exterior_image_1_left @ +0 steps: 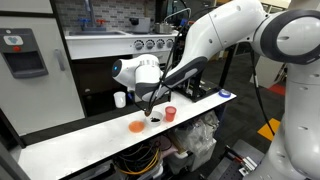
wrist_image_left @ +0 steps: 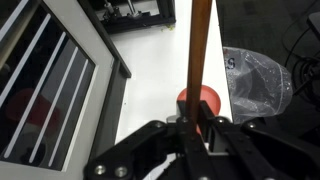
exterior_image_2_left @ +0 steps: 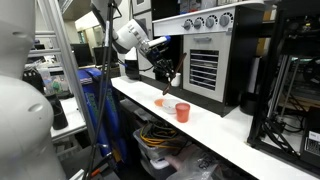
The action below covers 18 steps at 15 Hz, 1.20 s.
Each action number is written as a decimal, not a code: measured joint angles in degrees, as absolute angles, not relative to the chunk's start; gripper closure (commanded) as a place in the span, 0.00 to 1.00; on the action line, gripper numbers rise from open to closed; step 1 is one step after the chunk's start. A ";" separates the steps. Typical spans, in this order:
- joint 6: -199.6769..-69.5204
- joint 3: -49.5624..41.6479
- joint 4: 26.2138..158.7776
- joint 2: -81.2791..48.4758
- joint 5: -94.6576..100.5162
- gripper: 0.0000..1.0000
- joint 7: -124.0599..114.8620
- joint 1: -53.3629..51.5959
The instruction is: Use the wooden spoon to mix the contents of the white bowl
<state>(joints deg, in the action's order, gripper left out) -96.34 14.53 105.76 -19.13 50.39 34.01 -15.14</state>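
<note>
Although its far end runs off the top of the wrist view, the wooden spoon (wrist_image_left: 198, 50) is pinched by the gripper (wrist_image_left: 196, 128), and its handle partly hides a red cup (wrist_image_left: 207, 100). In an exterior view the white bowl (exterior_image_1_left: 154, 119) sits between an orange dish (exterior_image_1_left: 137, 126) and that cup, its contents (exterior_image_1_left: 155, 119) only a dark speck.

White robot arm ending in a black gripper.
The arm (exterior_image_1_left: 235, 35) is built of thick, rounded, glossy white links with dark grey seams at the joints, and fills the upper right in an exterior view. A blurred white link (exterior_image_2_left: 20, 100) covers the left edge in an exterior view. The round white wrist (exterior_image_1_left: 138, 72) sits mid-frame. The gripper (wrist_image_left: 200, 126) is matt black, with jointed linkage bars and round pivot pins along the bottom of the wrist view.
</note>
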 measured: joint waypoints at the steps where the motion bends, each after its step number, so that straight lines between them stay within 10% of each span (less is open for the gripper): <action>1: -96.26 14.53 105.76 -19.13 50.39 0.97 33.97 -15.15; 18: -91.53 14.73 107.30 -20.97 66.97 0.97 37.42 -18.14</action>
